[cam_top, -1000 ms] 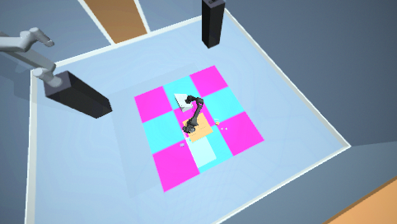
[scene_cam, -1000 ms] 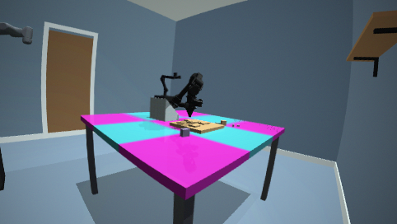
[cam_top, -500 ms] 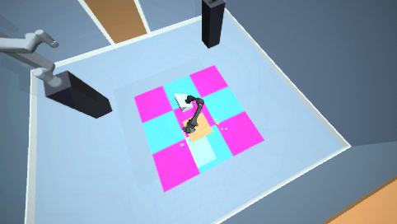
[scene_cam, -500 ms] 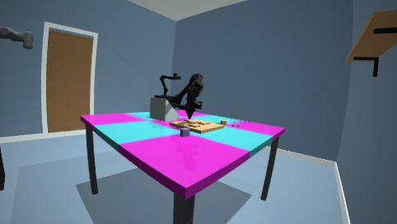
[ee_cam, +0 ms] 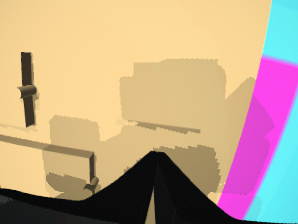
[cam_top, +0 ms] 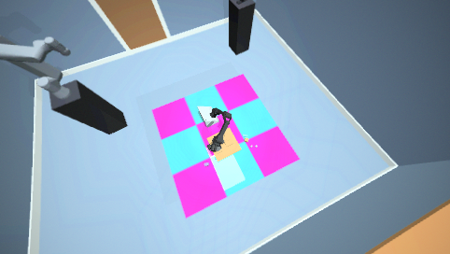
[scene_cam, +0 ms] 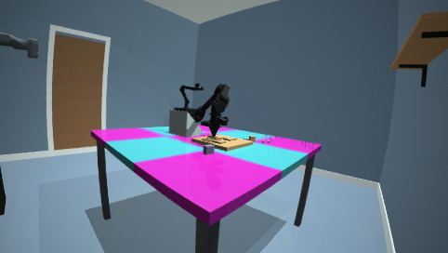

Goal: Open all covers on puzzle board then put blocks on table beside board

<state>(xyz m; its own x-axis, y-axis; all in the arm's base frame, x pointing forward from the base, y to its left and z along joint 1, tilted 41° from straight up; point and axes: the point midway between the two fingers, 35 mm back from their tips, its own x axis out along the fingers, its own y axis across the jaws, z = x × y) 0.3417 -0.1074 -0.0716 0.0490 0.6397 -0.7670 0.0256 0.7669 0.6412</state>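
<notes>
The tan puzzle board [cam_top: 232, 150] [scene_cam: 234, 145] [ee_cam: 150, 30] lies flat on the table. My gripper [cam_top: 213, 148] [scene_cam: 214, 136] [ee_cam: 156, 157] is shut and empty, its tips low over the board near one edge. In the wrist view a dark slot with a small peg [ee_cam: 28, 91] is at left, and a second peg [ee_cam: 92, 183] stands by an outlined edge at lower left. A thin dark gap [ee_cam: 170, 127] lies just ahead of the tips, in the arm's shadow. A purple-grey block [cam_top: 206, 164] [scene_cam: 208, 149] and a tan block [cam_top: 246, 139] [scene_cam: 252, 138] rest on the table beside the board.
The grey wedge-shaped stand [cam_top: 205, 116] [scene_cam: 178, 123] is by the arm's base, behind the board. Small pale bits [cam_top: 254, 147] [scene_cam: 266, 141] lie past the tan block. The checkered table [cam_top: 280, 151] [scene_cam: 209, 181] is magenta and cyan.
</notes>
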